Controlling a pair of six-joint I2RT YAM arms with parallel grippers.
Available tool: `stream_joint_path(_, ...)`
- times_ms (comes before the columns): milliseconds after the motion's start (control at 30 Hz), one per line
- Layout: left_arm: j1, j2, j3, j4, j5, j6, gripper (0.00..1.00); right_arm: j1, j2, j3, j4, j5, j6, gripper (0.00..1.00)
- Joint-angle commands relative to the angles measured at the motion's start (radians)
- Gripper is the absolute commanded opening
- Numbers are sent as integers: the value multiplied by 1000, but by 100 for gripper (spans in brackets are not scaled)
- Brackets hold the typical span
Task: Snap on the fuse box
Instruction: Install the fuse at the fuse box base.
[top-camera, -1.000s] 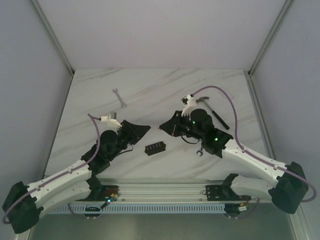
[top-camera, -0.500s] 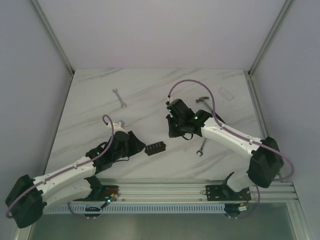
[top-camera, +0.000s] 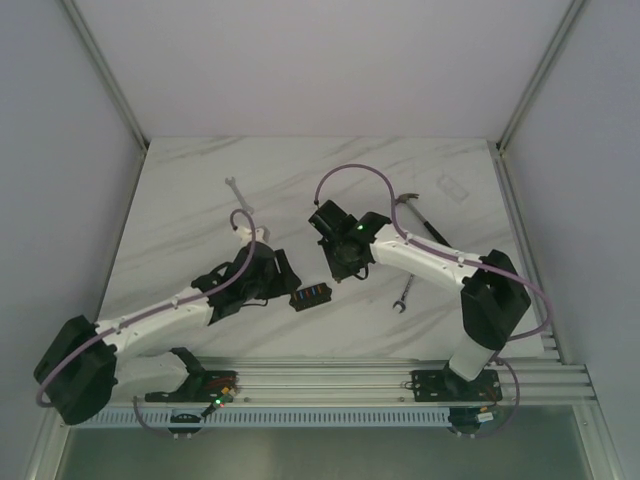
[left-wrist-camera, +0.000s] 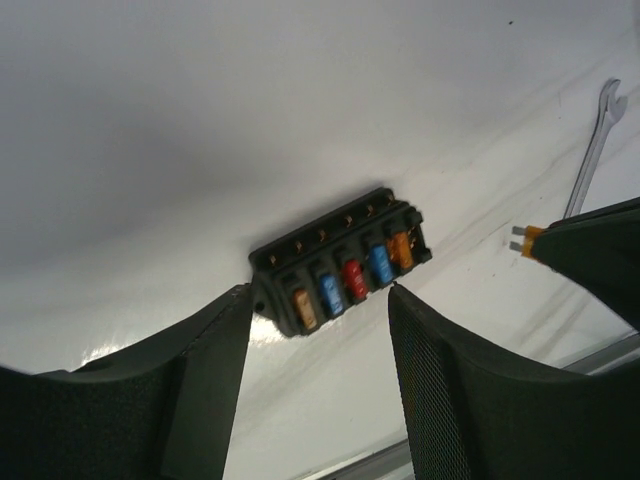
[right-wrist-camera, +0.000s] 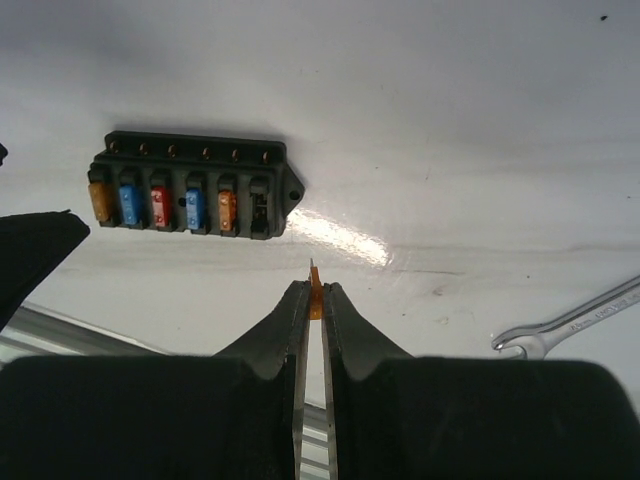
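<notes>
From above, you have the fuse box (top-camera: 310, 296) lying flat on the tabletop (top-camera: 180, 220), toward 6 o'clock from its centre and between the two arms. The left fingers (top-camera: 288, 272) sit just beside it at its 10 o'clock, and the right fingers (top-camera: 343, 268) hang near it at its 1 o'clock. One wrench (top-camera: 238, 196) lies well apart at 11 o'clock, a second wrench (top-camera: 403, 297) at the box's 3 o'clock, and a hammer (top-camera: 425, 222) past that at 2 o'clock. In your left wrist view, the left fingers (left-wrist-camera: 200, 380) are released and spread wide with nothing between them. The fuse box (left-wrist-camera: 340, 262) sits just past their tips at 12 o'clock, tilted up toward 2 o'clock, showing orange, blue, red, blue and orange fuses. At 3 o'clock the other arm's dark tip carries a small orange fuse (left-wrist-camera: 528, 240). In your right wrist view, the right fingers (right-wrist-camera: 290, 320) are clenched on that small orange fuse (right-wrist-camera: 315, 295), which stands upright between their tips. The fuse box (right-wrist-camera: 190, 185) lies apart from them at 10 o'clock, and its slot at the 3 o'clock end looks dark. The second wrench (right-wrist-camera: 570, 325) shows at 4 o'clock.
</notes>
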Motion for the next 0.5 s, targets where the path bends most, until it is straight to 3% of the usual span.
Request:
stream_joint_path(0, 29, 100, 79, 74, 87, 125, 65, 5, 11, 47, -34, 78, 8, 0)
stream_joint_path(267, 67, 336, 127, 243, 325, 173, 57, 4, -6, 21, -36, 127, 43, 0)
stream_joint_path(467, 82, 402, 110, 275, 422, 163, 46, 4, -27, 2, -35, 115, 45, 0)
